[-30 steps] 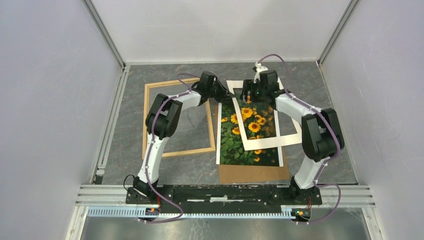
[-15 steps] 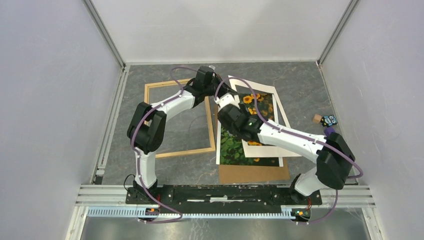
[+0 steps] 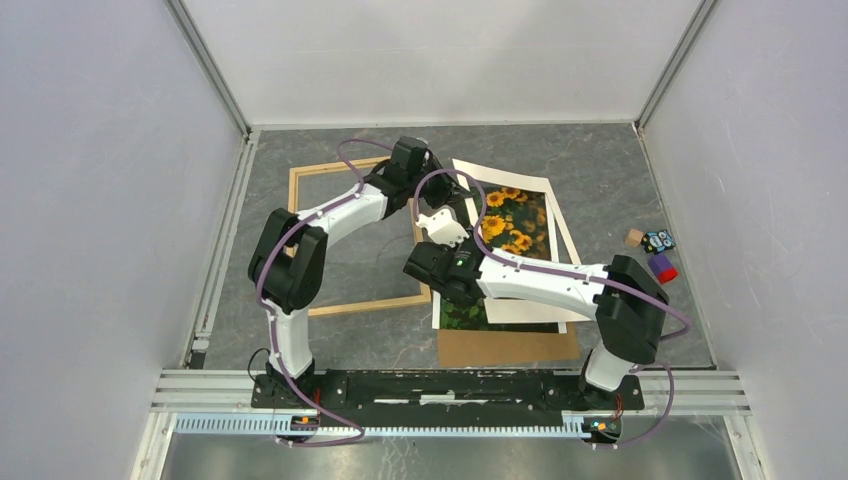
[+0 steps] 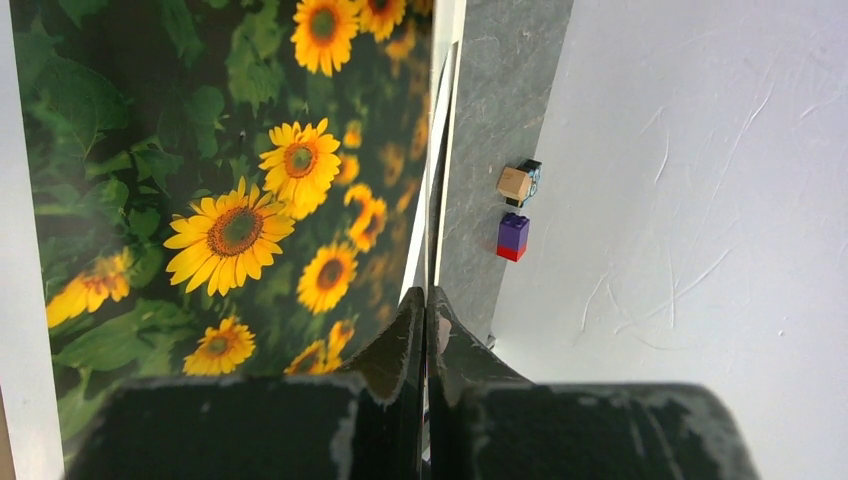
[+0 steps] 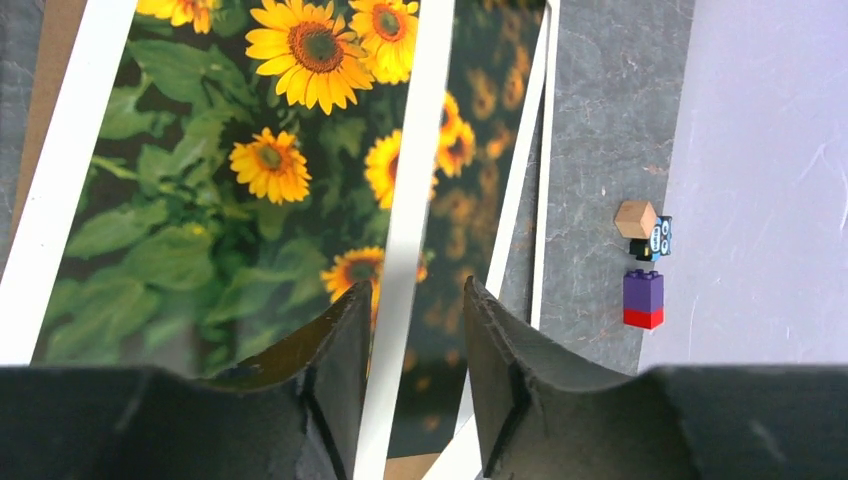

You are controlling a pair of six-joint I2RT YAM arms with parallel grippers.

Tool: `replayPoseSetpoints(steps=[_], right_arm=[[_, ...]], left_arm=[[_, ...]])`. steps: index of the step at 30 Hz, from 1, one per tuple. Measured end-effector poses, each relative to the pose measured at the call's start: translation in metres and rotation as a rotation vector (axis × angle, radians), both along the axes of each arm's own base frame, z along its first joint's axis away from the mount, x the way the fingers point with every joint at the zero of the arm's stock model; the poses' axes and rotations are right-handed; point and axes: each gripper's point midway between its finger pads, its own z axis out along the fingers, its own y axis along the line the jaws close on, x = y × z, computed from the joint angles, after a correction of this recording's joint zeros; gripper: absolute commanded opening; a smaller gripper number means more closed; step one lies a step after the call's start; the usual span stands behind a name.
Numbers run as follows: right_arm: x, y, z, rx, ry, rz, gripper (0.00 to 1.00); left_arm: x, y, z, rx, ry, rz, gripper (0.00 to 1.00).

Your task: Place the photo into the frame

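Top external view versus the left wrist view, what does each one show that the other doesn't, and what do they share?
Only the top external view shows the frame, the brown board under the photo's near end, and both arms whole. Only the left wrist view shows, up close, the left gripper pinched shut on the white mat's edge. Both show the photo, the white mat and the small toy blocks by the right wall.
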Motion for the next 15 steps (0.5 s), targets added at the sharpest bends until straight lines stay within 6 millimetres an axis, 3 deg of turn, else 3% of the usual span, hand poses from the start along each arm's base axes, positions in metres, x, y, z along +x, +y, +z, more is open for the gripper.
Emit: replayPoseSetpoints(steps=[3, 9, 11, 15], right_arm=[[0.000, 0.002, 0.006, 0.004, -0.021, -0.022, 0.35], [0.000, -0.004, 0.012, -0.001, -0.041, -0.054, 0.03], [-0.001, -0.007, 0.014, -0.009, -0.048, -0.063, 0.00], [-0.001, -0.014, 0.018, -0.025, -0.074, -0.086, 0.00]], left_arm=[[0.000, 0.001, 0.002, 0.002, -0.002, 0.004, 0.04], [-0.004, 0.005, 0.011, 0.008, -0.004, 0.010, 0.16], [-0.006, 0.007, 0.014, 0.016, -0.008, 0.007, 0.25], [-0.011, 0.011, 0.027, 0.036, -0.041, -0.011, 0.57]])
